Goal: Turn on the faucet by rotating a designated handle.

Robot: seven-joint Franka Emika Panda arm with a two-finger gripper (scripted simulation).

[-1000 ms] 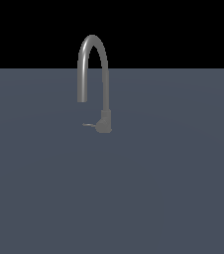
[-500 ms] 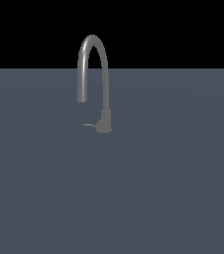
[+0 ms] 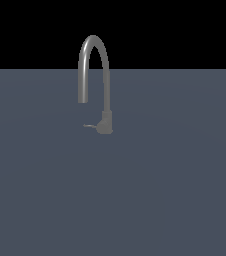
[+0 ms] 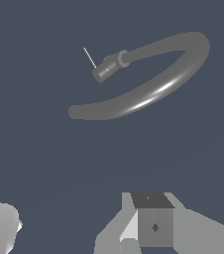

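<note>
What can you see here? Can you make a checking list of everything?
Surface: plain dark grey-blue floor, flat and bare around the tap.
Faucet: grey arched spout, standing upright on a short base.
Handle: thin lever sticking out of the base toward the exterior view's left.
Clutter: nothing seen.
Claw: only in the wrist view, away from the faucet, holding nothing; open or shut unclear.
Cables: nothing seen.
Surroundings: black background.

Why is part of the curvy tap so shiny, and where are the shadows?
In the wrist view, a bright glare streak runs along the faucet spout's curve. In the exterior view, the spout's top is lighter; the thin handle looks faint and slightly jagged. Neither view shows a shadow on the flat grey ground.
</note>
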